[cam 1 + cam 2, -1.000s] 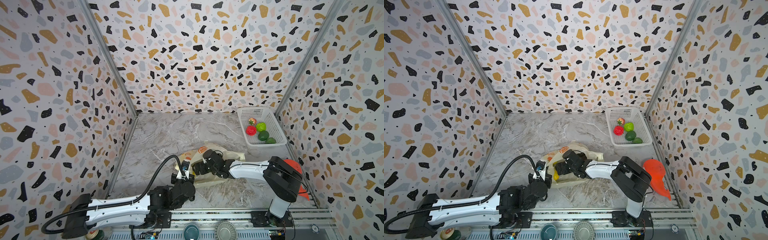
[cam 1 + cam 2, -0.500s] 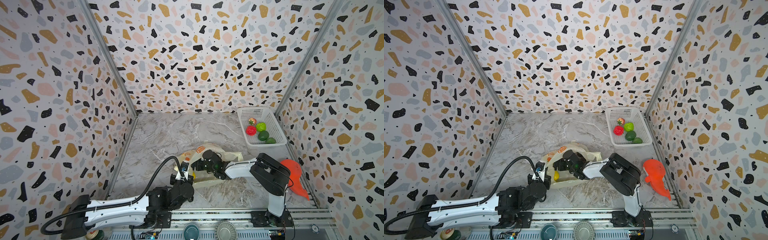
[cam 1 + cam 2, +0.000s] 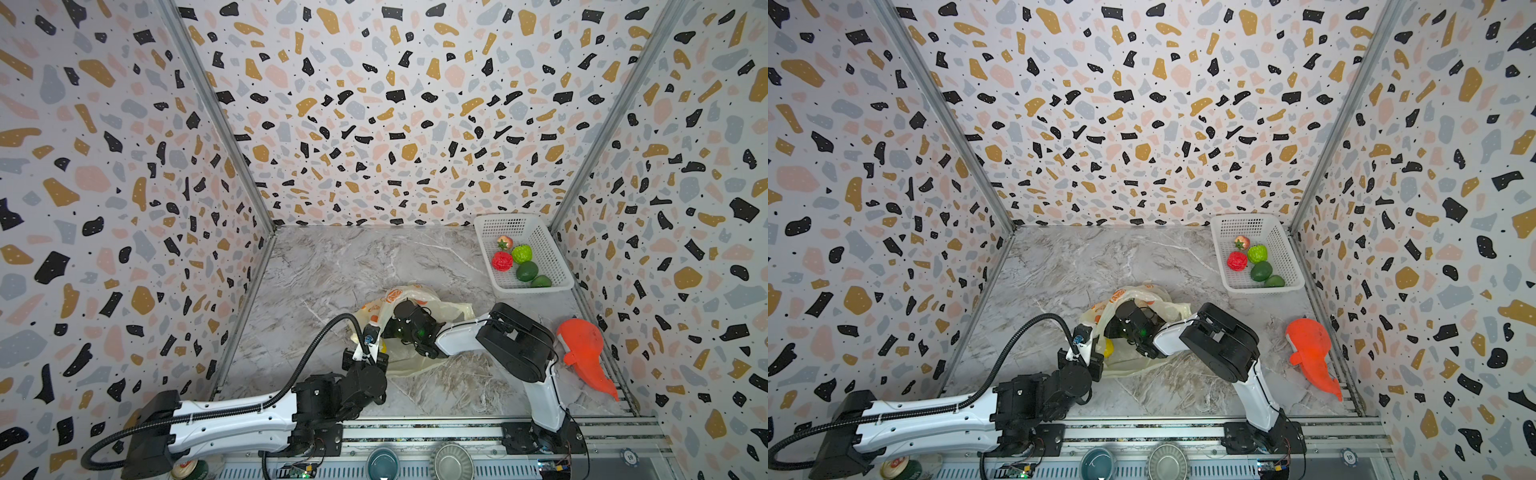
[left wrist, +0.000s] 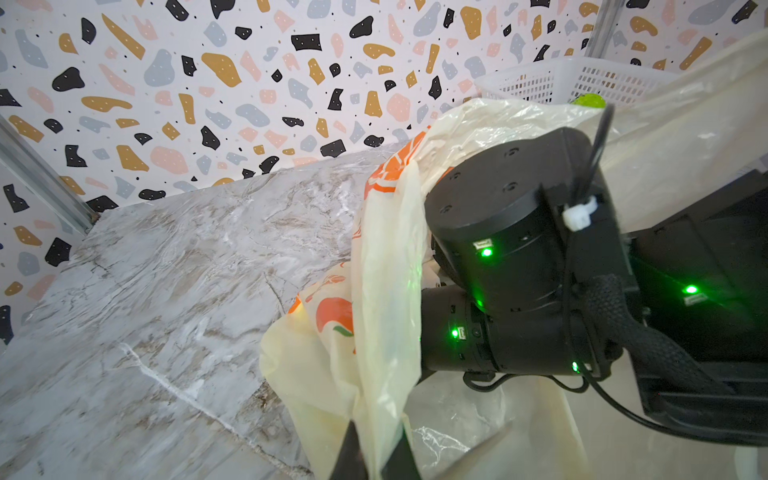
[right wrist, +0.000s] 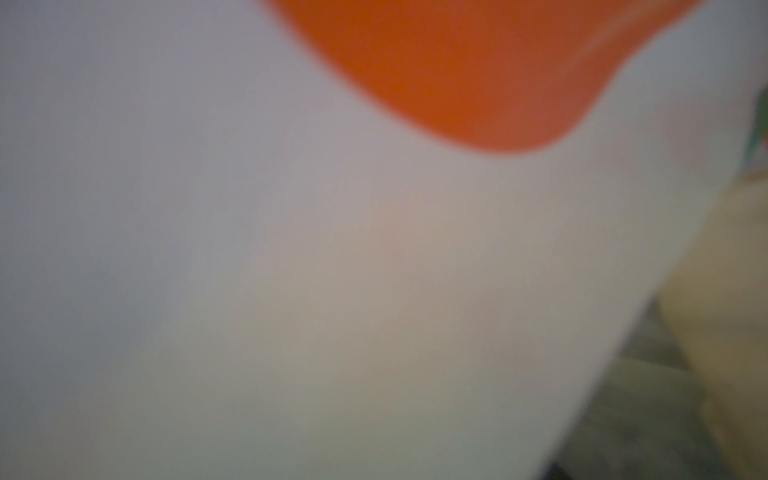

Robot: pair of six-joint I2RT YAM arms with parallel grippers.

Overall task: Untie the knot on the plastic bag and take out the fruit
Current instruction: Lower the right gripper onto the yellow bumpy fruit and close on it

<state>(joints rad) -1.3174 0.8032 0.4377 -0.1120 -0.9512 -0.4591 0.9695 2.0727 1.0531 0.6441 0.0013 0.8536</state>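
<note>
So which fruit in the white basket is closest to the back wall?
The small pinkish fruit with a green top; the red fruit, the light green fruit and both dark green fruits lie farther forward in the basket.

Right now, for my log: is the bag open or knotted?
Open: the plastic bag gapes around the right arm; left gripper pinches its edge.

The basket (image 3: 515,226) sits behind and right of the plastic bag (image 3: 453,309).
</note>
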